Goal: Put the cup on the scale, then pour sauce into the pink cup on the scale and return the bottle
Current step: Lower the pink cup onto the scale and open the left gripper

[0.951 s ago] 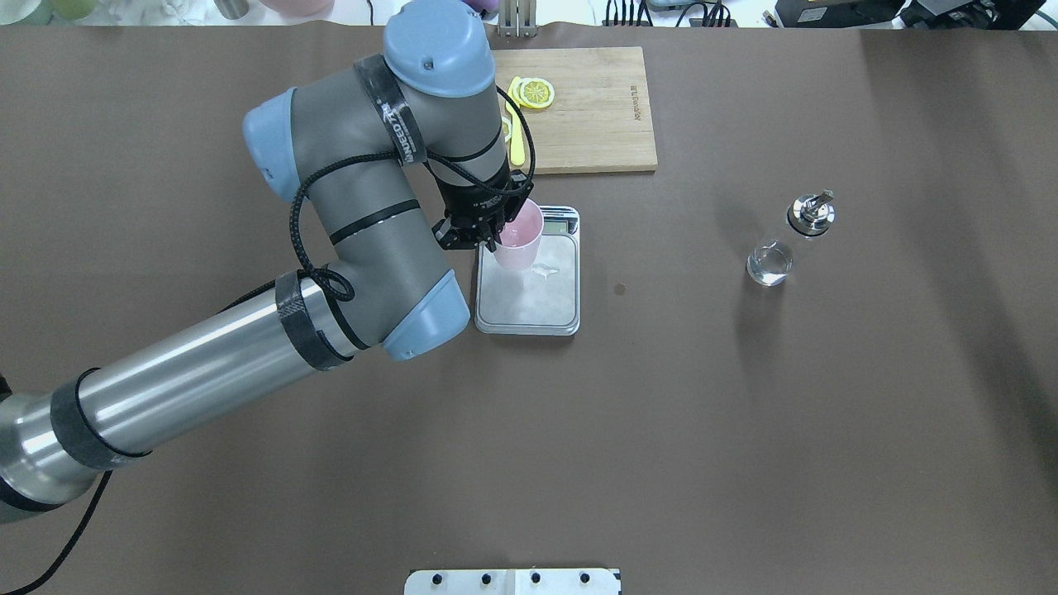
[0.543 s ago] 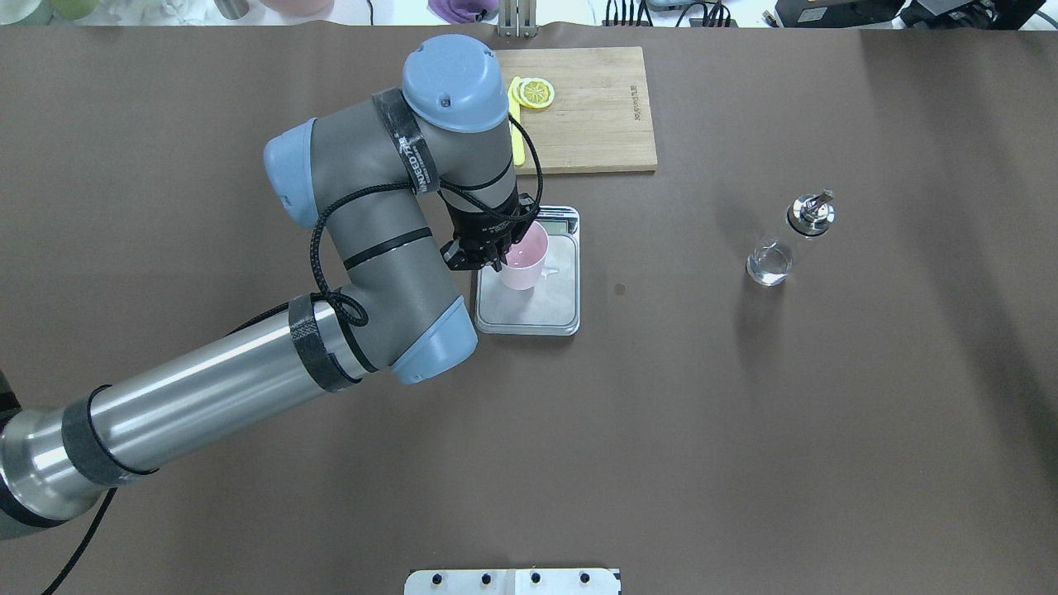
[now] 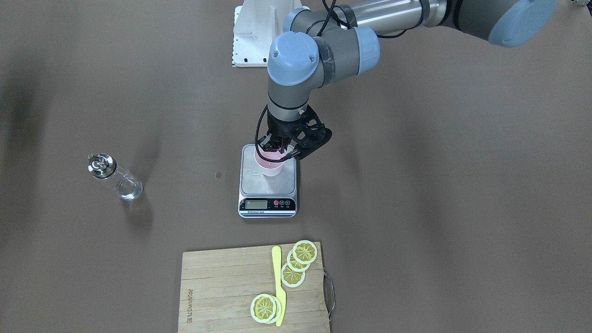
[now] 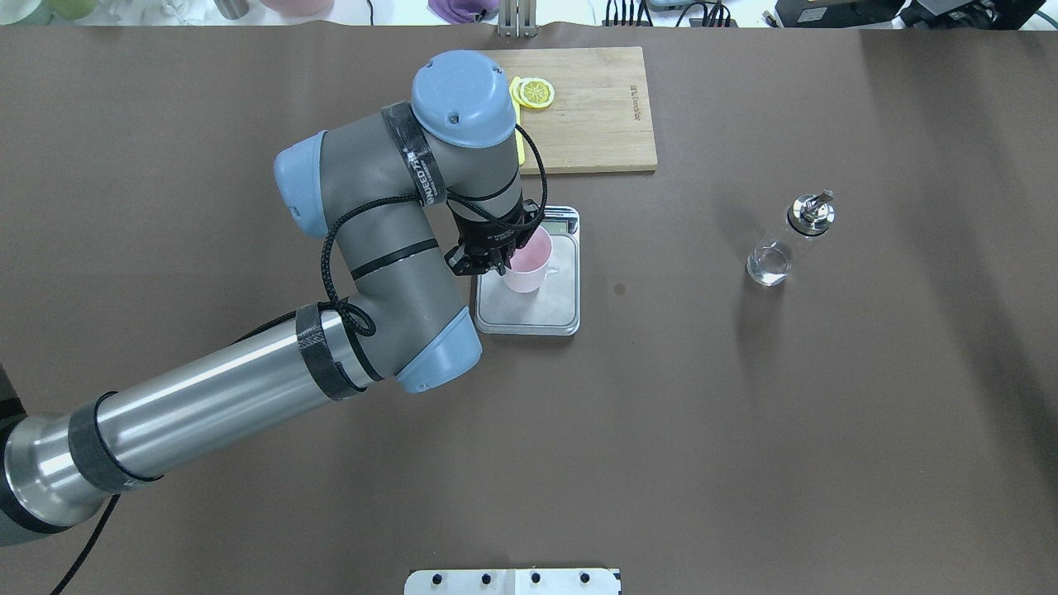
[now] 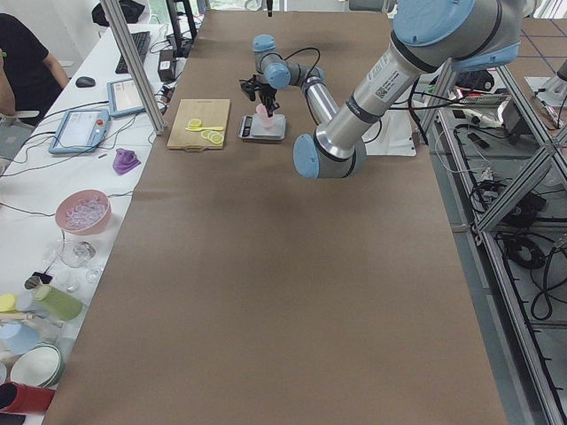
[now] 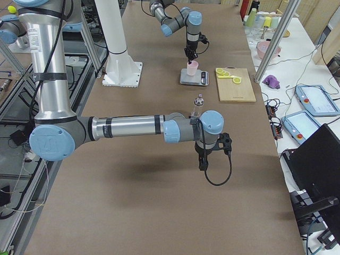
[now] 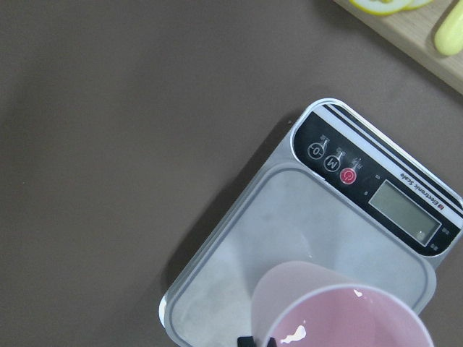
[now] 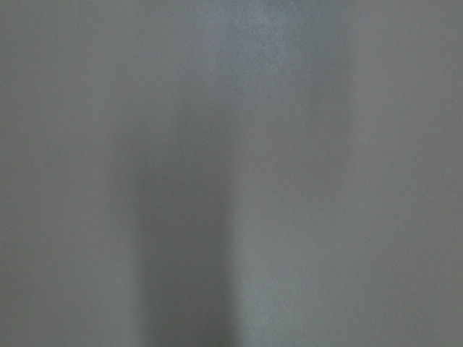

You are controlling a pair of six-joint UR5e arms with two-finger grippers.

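While the left gripper (image 4: 493, 258) is clamped onto the rim of the pink cup (image 4: 529, 266), the cup sits upright over the scale (image 4: 537, 312), roughly in the half of the silver platform away from the display. From the front-facing camera its base looks like it's down on the platform, but honestly I can't tell whether it's actually touching or just a hair above. The left wrist cam looks straight down past the cup's rim at the scale's black strip, with the LCD (image 7: 404, 212) and the red button (image 7: 349, 176) in plain sight.

Over on the robot's right side, the glass bottle (image 4: 785, 244) stands upright on the brown table (image 4: 744, 430), well apart from the scale, silver pour-spout cap on top. You can see the clear sauce (image 4: 769, 266) sitting in the bottom of it. Nothing is touching the bottle.

As for the right gripper (image 6: 204, 159), it only turns up in the side view, hanging above the table nearer that camera than the bottle, and I can't tell if its fingers are apart or together. Its wrist cam is just a grey blur.

Past the scale is a wooden cutting board (image 3: 222, 291) with lemon slices (image 3: 298, 263) and a yellow knife (image 3: 277, 282) on it.
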